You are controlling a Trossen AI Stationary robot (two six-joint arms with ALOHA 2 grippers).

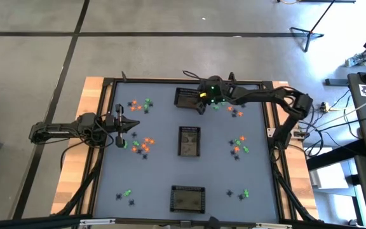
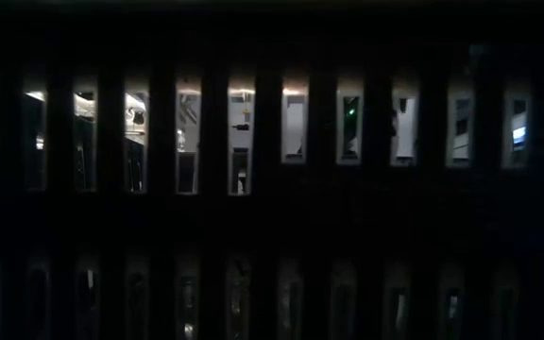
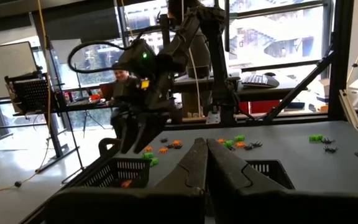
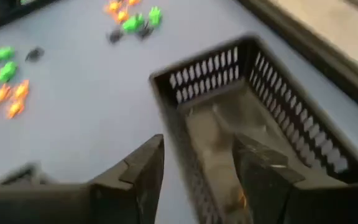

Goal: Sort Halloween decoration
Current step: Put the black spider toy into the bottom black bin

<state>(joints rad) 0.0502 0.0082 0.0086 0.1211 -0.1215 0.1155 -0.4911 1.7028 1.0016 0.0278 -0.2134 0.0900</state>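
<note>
The right gripper is seen in the upper middle of the high view, poised over the right edge of the top basket, and its fingers are partly open with nothing between them. In the right wrist view the same basket is straddled by the two dark fingers, and a small orange trinket can be made out on the basket floor, by the finger inside it. The Halloween decoration is scattered in little clusters of orange, green and black across the grey table, at upper left, left of centre, right of centre and in the lower corners. Two more baskets are lined up down the middle, one central and one at the bottom. The left gripper is parked at the left edge, fingers pressed together and empty. The low view is blocked by dark mesh.
</note>
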